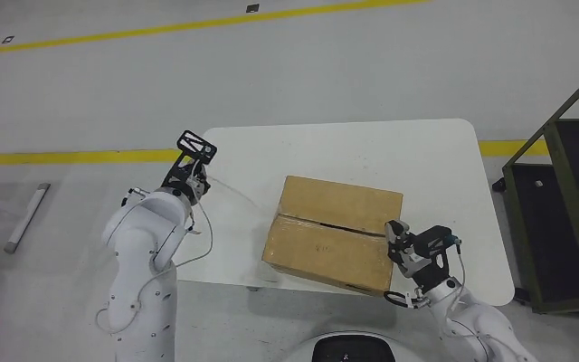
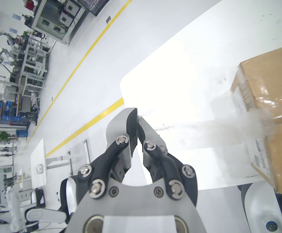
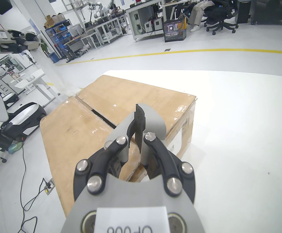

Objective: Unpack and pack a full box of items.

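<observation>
The floor point(image 1: 362, 72) is pale grey and marked with yellow lines point(image 1: 181, 25). A white table point(image 1: 434, 154) with rounded corners stands on it. A dark frame point(image 1: 552, 208) stands just beside the table's right end. A grey tube point(image 1: 27, 217) lies on the floor well to the table's left. Benches point(image 3: 97, 28), racks point(image 2: 28, 66) and office chairs point(image 3: 220, 15) fill the room behind.

Left gripper point(image 2: 137, 117): fingers pressed together on the end of a strip of clear tape that stretches to the box. It hangs over the table's far left corner, well apart from the box point(image 1: 330, 231). The table surface near it carries faint dark scuffs point(image 2: 164, 127).

Right gripper point(image 3: 140, 118): fingers pressed together, nothing between them. It sits over the right end of the box, near the middle of that end. Whether it touches the cardboard cannot be told.

The box is brown cardboard. It lies on the front half of the table, turned slightly, close to the front edge. Both top flaps point(image 3: 136, 94) are down. A dark seam point(image 3: 102, 117) runs between them, slightly parted. Glossy clear tape point(image 3: 180, 109) crosses the top and runs down the end faces. White labels point(image 2: 242, 97) are on the left end face.
</observation>
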Robot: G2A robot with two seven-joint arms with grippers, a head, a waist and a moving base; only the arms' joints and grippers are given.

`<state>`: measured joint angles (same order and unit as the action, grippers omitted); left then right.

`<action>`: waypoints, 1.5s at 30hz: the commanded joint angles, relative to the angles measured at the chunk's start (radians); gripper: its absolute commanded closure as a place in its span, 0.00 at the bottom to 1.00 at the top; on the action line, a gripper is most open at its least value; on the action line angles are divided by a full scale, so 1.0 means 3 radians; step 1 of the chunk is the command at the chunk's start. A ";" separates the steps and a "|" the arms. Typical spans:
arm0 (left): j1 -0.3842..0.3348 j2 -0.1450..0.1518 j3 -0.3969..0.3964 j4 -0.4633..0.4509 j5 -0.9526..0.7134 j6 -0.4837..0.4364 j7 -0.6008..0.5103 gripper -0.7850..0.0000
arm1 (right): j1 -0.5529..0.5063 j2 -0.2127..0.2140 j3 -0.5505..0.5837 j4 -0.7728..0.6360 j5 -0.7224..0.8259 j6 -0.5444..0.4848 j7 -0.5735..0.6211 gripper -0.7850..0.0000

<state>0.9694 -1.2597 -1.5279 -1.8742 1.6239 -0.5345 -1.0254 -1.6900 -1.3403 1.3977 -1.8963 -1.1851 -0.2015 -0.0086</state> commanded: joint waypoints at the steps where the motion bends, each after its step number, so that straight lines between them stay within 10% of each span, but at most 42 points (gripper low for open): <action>1: 0.0048 0.0012 -0.0041 0.0016 0.0077 0.0032 0.0011 1.00 | 0.0014 0.0002 -0.0003 0.0016 0.0006 0.0003 -0.0001 1.00; 6: 0.0150 0.0033 -0.0139 0.0065 0.0226 0.0207 0.0042 0.54 | 0.0032 0.0007 0.0009 0.0034 0.0043 0.0031 0.0008 1.00; 7: 0.0163 0.0038 -0.0158 0.0075 0.0276 0.0246 0.0057 0.00 | 0.0031 0.0008 0.0011 0.0033 0.0048 0.0033 0.0010 1.00; 20: 0.0177 0.0043 -0.0170 0.0155 0.0516 0.0771 0.0223 0.00 | -0.0159 0.0046 0.0150 -0.0207 0.0086 -0.0101 -0.0063 1.00; 38: 0.0098 0.0001 0.0297 -0.0186 0.0034 0.0725 0.0315 0.00 | -0.1239 0.0231 0.0545 -0.0724 -0.0431 -0.1942 -0.0566 1.00; 45: 0.0053 0.0004 0.0325 -0.0167 0.0039 0.0730 0.0291 0.00 | -0.1156 0.0267 0.0420 -0.0457 -0.0934 -0.1981 -0.0670 1.00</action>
<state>0.9850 -1.2588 -1.4296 -1.9233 1.6361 -0.3169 -0.9376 -2.0453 -1.2605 1.5294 -2.0482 -1.4487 -0.8111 -0.2072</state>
